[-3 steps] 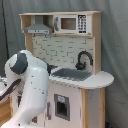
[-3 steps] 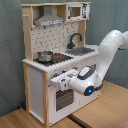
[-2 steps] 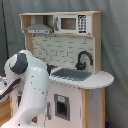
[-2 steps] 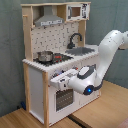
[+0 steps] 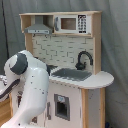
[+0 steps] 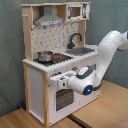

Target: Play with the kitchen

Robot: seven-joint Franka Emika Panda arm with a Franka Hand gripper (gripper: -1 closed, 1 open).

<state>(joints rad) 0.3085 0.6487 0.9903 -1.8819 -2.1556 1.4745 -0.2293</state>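
reaching in at the kitchen (image 6: 47,60) front, gripper (image 6: 62,81) level with the oven door (image 6: 61,96) top edge, toward the second exterior view's left; cannot tell jaw opening.

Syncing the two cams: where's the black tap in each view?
First exterior view: tap right of centre, behind the sink, below the microwave.
Second exterior view: tap at upper centre, behind the sink, right of the pot.
Shared landmark: the microwave, on the top shelf in both exterior views.
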